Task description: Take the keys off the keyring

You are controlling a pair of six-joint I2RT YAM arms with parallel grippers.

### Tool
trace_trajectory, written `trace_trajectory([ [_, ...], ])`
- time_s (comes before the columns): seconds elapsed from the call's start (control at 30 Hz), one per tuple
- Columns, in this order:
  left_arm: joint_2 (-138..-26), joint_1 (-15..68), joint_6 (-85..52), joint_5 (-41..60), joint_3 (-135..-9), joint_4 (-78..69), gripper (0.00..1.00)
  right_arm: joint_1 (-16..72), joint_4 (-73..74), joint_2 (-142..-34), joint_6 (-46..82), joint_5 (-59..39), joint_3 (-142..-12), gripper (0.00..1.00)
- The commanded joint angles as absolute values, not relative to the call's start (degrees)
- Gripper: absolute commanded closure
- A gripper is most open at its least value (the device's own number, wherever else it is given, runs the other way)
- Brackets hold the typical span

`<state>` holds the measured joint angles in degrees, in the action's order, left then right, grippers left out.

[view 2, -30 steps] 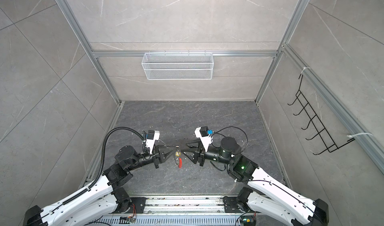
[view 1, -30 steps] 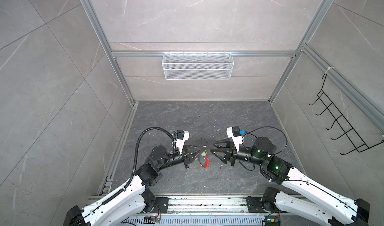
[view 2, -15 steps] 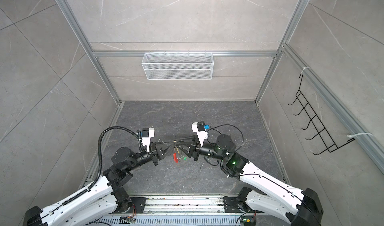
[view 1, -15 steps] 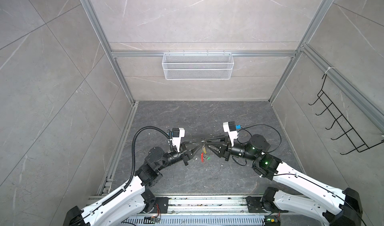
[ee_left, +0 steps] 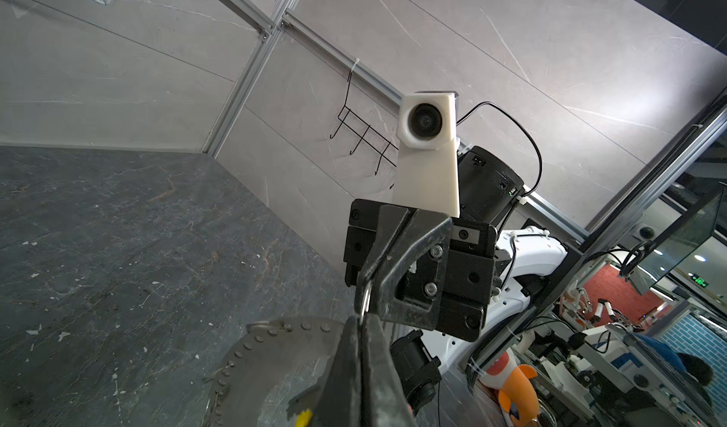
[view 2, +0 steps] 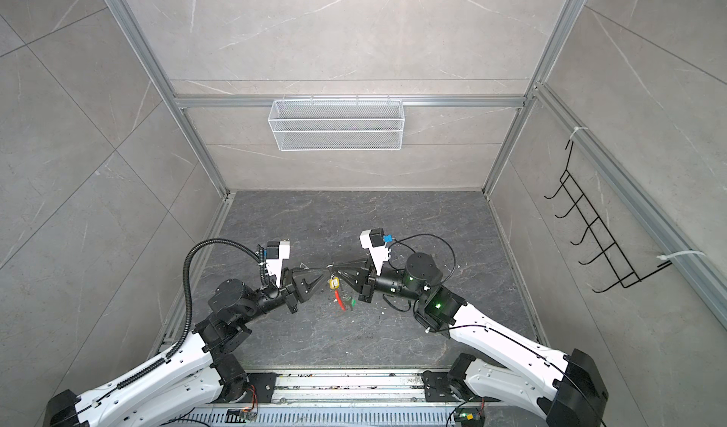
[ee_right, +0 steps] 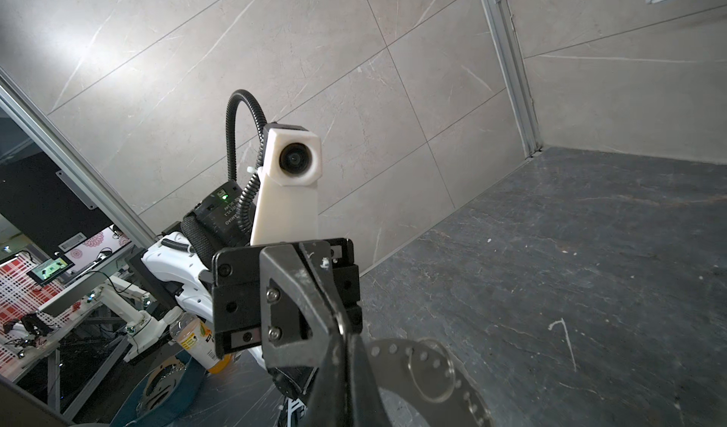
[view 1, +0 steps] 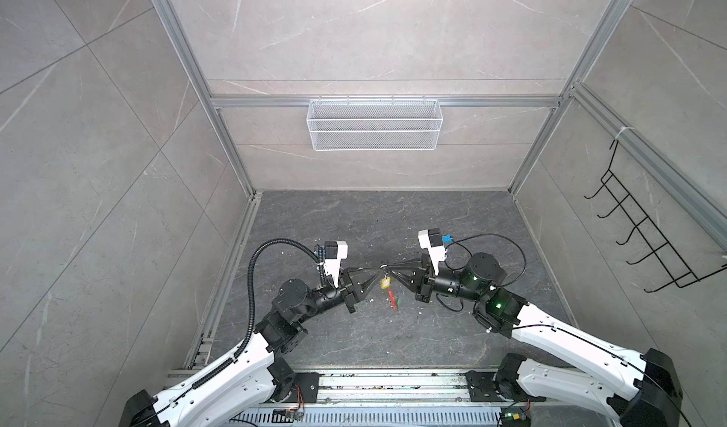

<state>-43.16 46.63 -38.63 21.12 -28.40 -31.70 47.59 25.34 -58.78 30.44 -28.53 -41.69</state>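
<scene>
We see the left end effector (ee_right: pixel 339 328) and right end effector (ee_left: pixel 368 293) pinched shut on the keyring (ee_left: pixel 366 302) above the tabletop (view 1: pixel 354 216). The yellow-tagged key (view 1: pixel 385 283) hangs just below them, the green-tagged key (view 2: pixel 351 301) lower, beside the red sleeve (view 1: pixel 391 296).

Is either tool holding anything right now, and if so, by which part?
Both hold the large thin grey metal keyring: the left tool and the right tool are shut on its bare wire, close together.

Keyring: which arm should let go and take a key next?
Right, probably. Left gripper and right gripper both grip the keyring; the green-tagged key is on the right gripper's side, so left can hold.
</scene>
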Motion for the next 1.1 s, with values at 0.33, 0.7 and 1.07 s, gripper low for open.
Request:
trace_trajectory([
  [0.33,-34.64,46.83,-31.24,23.25,-33.05,-12.73,0.68,47.56,-13.36,-55.51,13.92,-31.18,-54.8,1.0],
  [0.7,-41.11,46.76,-24.63,35.51,-40.78,-4.9,0.67,47.56,-34.75,-62.82,0.97,-38.15,-69.06,1.0],
  [1.07,-44.43,46.83,-24.26,38.94,-42.11,-3.8,0.73,47.58,-37.71,-65.97,-0.18,-38.5,-74.02,1.0],
])
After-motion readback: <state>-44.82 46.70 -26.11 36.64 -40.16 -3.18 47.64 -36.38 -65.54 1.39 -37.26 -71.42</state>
